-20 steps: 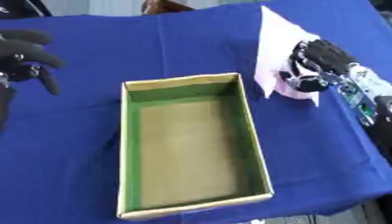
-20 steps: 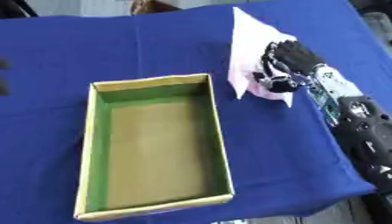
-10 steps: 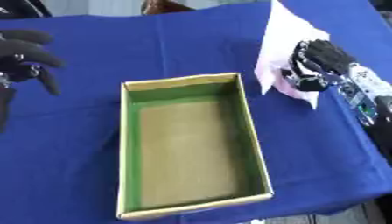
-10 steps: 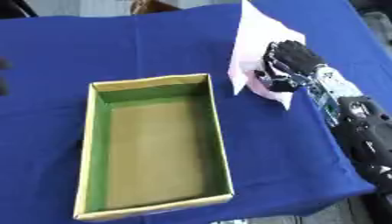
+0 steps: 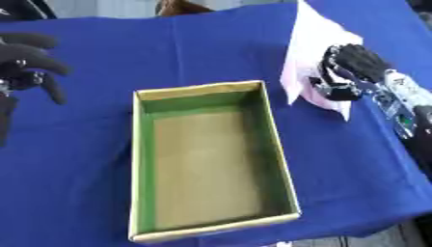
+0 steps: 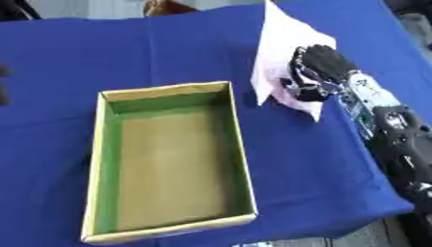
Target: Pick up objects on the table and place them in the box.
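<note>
Blue table [image 5: 211,48]: right hand [image 5: 350,72] curled round pale pink sheet [image 5: 312,43], long axis upright, beside box [image 5: 274,144].

Both eye views look steeply down from the robot's head, close over the blue table [image 5: 211,53], facing 12 o'clock; they share the box [image 5: 202,161], shifted toward 9 o'clock in the right eye view

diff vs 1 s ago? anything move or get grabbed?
The right hand, shut on the pale pink sheet, has lifted it a little higher; its top corner now reaches the picture's upper edge. The grip looks unchanged. The green-lined box stays empty and in place; the left hand still hovers at the left edge.
</note>
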Motion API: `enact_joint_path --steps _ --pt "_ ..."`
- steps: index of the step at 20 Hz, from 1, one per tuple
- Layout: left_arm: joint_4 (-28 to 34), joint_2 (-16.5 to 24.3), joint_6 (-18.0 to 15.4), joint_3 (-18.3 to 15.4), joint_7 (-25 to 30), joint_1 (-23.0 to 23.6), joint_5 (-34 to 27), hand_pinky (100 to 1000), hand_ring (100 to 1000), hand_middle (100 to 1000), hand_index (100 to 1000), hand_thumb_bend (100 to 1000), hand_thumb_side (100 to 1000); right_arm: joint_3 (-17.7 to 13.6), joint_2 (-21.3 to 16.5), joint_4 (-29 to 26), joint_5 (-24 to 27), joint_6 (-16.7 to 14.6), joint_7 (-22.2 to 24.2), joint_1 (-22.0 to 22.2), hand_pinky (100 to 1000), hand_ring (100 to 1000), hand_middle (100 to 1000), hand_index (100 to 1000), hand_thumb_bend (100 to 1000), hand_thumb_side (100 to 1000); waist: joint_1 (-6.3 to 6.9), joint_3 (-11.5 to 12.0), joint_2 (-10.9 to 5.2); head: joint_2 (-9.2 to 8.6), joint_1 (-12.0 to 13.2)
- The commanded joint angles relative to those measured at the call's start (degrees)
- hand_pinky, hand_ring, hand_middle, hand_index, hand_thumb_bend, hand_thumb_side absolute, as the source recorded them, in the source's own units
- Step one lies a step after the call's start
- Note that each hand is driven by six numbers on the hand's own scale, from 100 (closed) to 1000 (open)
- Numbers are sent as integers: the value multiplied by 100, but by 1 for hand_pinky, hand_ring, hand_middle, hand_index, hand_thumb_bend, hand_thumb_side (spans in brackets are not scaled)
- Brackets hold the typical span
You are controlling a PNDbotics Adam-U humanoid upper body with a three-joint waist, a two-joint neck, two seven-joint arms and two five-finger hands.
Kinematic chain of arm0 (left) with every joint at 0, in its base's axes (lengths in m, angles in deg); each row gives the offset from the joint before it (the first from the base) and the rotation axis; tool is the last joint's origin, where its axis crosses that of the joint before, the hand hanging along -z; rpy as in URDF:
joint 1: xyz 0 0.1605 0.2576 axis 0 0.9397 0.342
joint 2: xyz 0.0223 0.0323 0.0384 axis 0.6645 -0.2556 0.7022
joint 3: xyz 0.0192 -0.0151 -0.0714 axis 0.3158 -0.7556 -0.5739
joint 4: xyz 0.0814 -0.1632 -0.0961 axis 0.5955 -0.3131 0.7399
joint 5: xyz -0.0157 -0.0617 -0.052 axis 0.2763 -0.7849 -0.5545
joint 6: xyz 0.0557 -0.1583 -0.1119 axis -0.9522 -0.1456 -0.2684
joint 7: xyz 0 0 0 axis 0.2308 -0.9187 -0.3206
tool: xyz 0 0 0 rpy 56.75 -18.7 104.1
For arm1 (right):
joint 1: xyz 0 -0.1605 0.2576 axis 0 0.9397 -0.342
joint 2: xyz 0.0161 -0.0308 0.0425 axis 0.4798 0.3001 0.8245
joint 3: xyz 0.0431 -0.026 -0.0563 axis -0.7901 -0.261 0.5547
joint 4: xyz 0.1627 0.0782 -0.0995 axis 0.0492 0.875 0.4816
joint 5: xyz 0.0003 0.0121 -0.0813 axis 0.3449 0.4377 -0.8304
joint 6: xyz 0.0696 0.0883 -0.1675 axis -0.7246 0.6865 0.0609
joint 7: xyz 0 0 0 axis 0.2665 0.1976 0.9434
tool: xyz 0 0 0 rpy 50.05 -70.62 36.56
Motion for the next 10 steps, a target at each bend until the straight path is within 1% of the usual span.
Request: enact_joint_path --steps 1,2,3,4,10 --pt "106 95 10 -23 -12 -10 10 411 629 773 780 100 1000 33 -333 -142 99 -83 43 -121 100 100 108 249 120 173 -31 -15 -125 -4 -18" --pt "106 101 18 -22 -11 1 13 410 629 774 780 100 1000 53 -385 -151 154 -101 67 -128 100 100 108 249 119 175 -42 -19 -135 -4 -6" --pt "106 108 30 -19 -9 14 17 409 628 773 780 100 999 81 -454 -166 216 -122 96 -136 100 100 108 249 100 233 -55 -24 -148 -4 10" --pt "106 117 42 -14 -6 30 22 409 628 774 780 100 1000 108 -522 -187 281 -142 128 -140 100 100 110 249 121 176 -72 -30 -164 -4 30" --pt "106 181 117 0 -1 117 47 407 628 774 780 100 1000 308 -1045 -425 771 -278 356 -198 100 100 116 250 136 177 -161 -75 -259 -4 131"
